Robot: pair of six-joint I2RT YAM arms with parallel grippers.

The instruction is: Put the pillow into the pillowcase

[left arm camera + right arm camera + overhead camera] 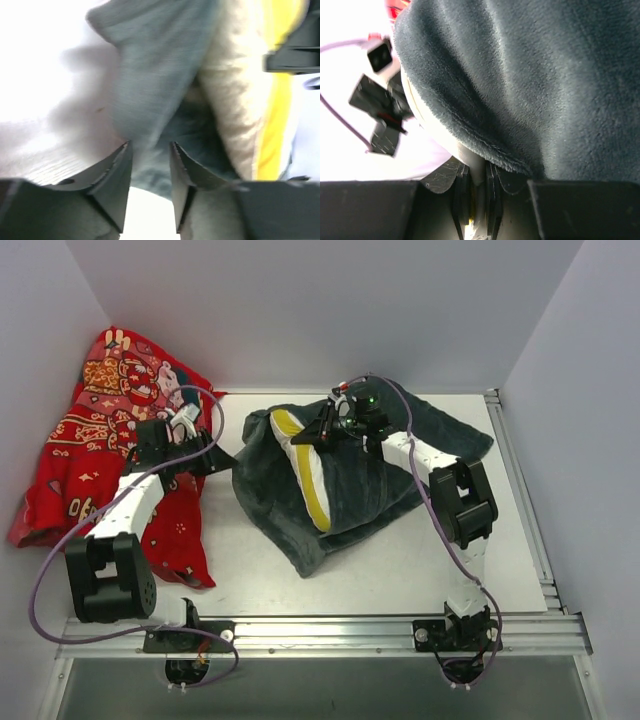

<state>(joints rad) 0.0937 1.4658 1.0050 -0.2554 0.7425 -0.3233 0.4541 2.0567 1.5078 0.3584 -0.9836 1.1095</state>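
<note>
The dark grey-blue pillowcase [380, 480] lies crumpled mid-table. The white pillow [308, 465] with its yellow band sticks out of its left side, mostly covered by it. My right gripper [303, 437] is at the pillow's far end; in the right wrist view it [479, 170] is shut on a thin fold of the pillow [427, 117] just under the pillowcase hem [535, 75]. My left gripper [228, 462] is at the pillowcase's left edge. In the left wrist view it [150, 147] is open, with pillowcase cloth [150, 65] between its fingers and the pillow [235, 100] to the right.
A red printed cloth [90, 430] lies heaped at the far left, under my left arm. White walls close in the back and both sides. A metal rail [320, 625] runs along the front edge, another along the right edge [520, 490].
</note>
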